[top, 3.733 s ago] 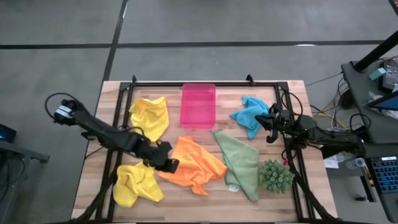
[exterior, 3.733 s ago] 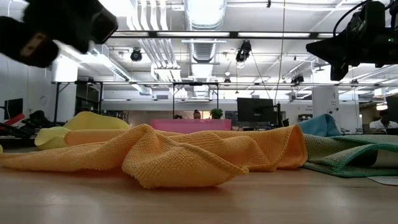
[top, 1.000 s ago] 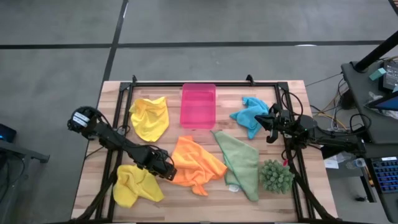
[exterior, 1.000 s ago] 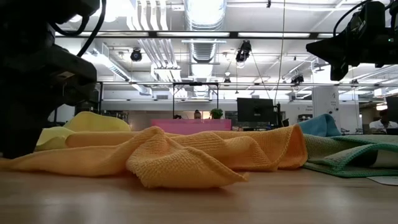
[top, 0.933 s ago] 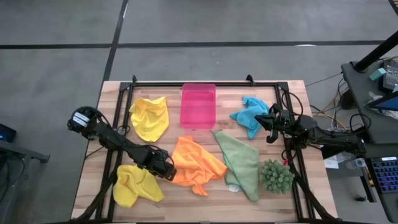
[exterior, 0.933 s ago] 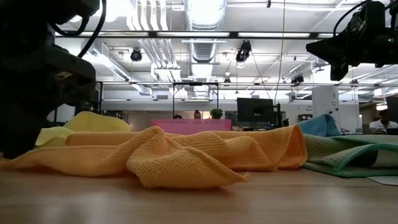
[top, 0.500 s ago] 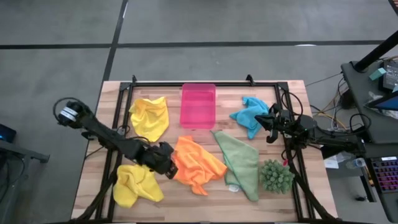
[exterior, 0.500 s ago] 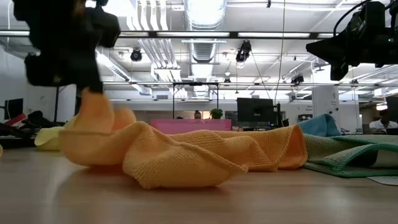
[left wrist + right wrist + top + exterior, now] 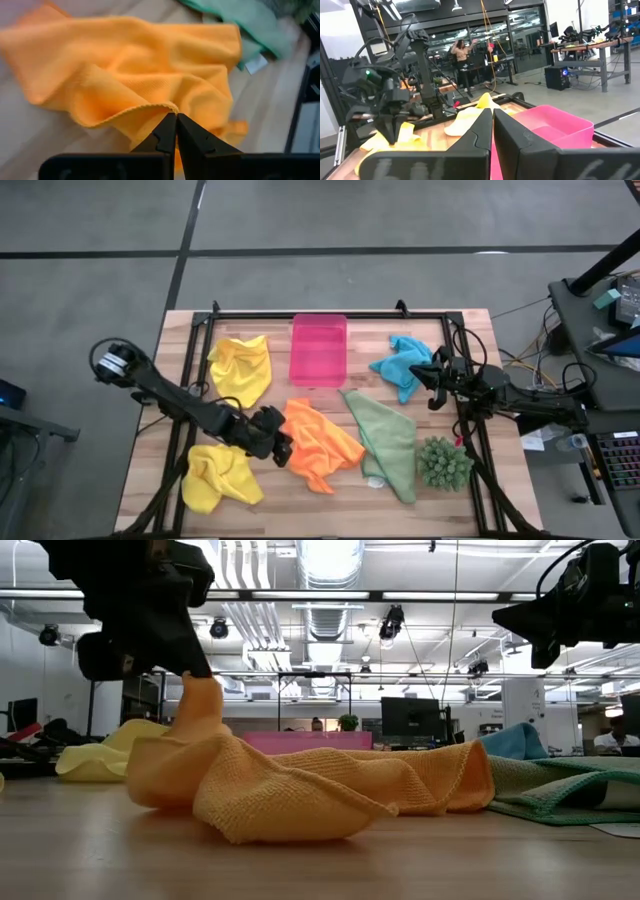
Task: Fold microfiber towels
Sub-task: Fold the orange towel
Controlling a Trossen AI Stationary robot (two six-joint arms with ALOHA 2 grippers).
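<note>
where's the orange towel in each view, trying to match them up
High view: orange towel at centre front of the table, its left edge at the left gripper.
Low view: a wide heap across the foreground.
Left wrist view: fills most of the picture.
Right wrist view: cannot tell; possibly at the left arm.
Shared landmark: the left gripper, shut on its edge.

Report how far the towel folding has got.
Done: nothing; no towel looks folded. In hand: the left gripper is shut on the edge of the crumpled orange microfiber towel, lifting it. Left: both yellow towels, the light green towel and the turquoise towel lie rumpled. The right gripper waits above the turquoise one.
</note>
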